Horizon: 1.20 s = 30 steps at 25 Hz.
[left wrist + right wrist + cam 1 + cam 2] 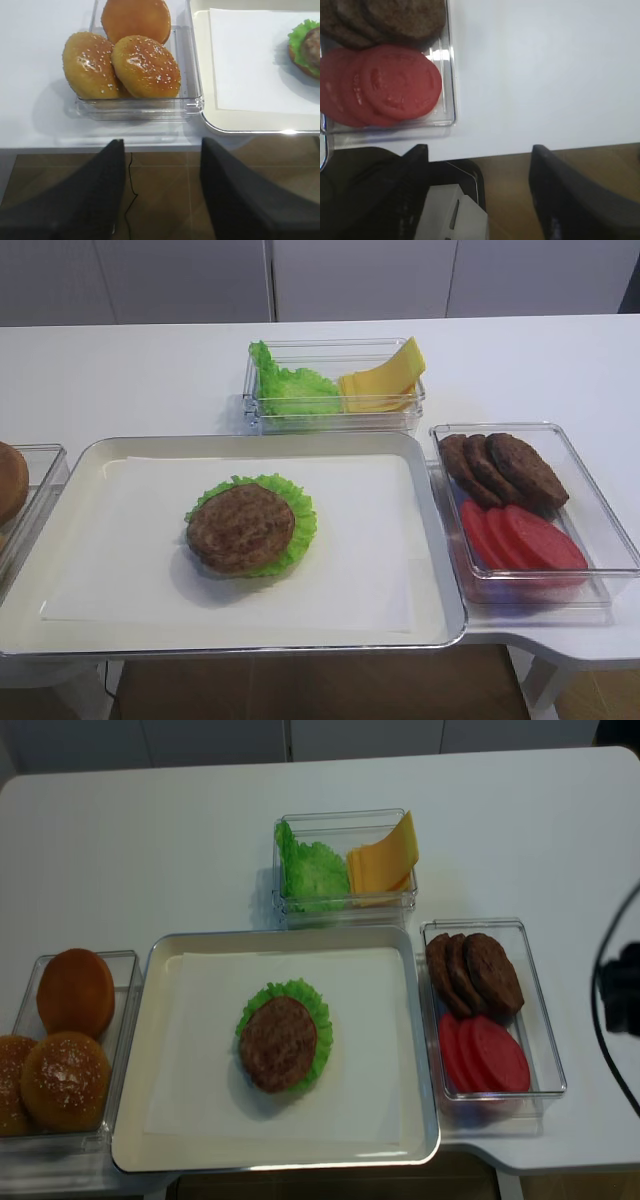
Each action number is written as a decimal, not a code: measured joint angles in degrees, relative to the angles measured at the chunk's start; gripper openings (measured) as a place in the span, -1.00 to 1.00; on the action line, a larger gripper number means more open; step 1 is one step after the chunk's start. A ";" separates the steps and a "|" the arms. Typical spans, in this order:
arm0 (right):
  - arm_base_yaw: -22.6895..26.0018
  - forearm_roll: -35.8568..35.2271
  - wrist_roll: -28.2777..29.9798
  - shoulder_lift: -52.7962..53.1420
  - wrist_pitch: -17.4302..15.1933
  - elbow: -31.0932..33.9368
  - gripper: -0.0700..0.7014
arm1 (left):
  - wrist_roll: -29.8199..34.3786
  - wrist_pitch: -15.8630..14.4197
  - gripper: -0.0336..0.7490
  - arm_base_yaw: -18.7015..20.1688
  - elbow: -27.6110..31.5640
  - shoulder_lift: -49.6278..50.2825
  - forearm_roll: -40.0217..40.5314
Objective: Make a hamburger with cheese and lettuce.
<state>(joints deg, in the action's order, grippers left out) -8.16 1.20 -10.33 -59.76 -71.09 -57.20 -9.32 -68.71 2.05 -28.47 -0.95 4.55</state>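
Sitting mid-tray point(90, 455) on white paper: the hamburger point(250, 525), so far a brown patty over a frilly green leaf, no cheese on it yet. Likely light and loosely stacked, so apt to slide if nudged sideways. Fanned against the right wall of the clear box point(255, 400) behind the tray: the cheese point(383, 375), thin and floppy by the look of it, probably slick; best pinched at the raised upper corner. Sharing that box on its left side: the lettuce point(290, 382), soft, crushable. Standing between pincer and cheese: the box rim and the right-hand box. At right, another box point(600, 540) of patties point(505, 468) and tomato slices point(520, 538); at left, buns point(135, 62).

Right pincer point(480, 200) spread wide, empty, hanging off the desk point(545, 65) edge. Left pincer point(160, 192) likewise spread, empty, below the bun box.
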 joint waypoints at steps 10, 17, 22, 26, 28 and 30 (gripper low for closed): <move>0.00 -0.05 0.60 24.46 -0.86 12.68 0.39 | 0.00 0.00 0.01 0.00 0.00 0.00 0.00; 0.00 -0.56 1.52 38.09 -1.50 18.20 0.39 | 0.00 0.00 0.01 0.00 0.00 0.00 0.00; 0.00 -3.50 3.82 44.97 -1.73 20.79 0.39 | 0.00 0.00 0.01 0.00 0.00 0.00 0.00; 0.00 -5.22 5.63 49.65 -1.87 21.23 0.39 | 0.00 0.00 0.01 0.00 0.00 0.00 0.00; 0.10 -5.36 6.52 51.82 -1.95 21.23 0.39 | 0.00 0.00 0.01 0.00 0.00 0.00 0.00; 0.13 -5.36 7.03 53.50 -1.95 21.23 0.39 | 0.00 0.00 0.01 0.00 0.00 0.00 0.00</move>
<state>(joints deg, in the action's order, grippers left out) -8.03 -4.16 -3.31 -6.25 -73.04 -35.97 -9.32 -68.71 2.05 -28.47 -0.95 4.55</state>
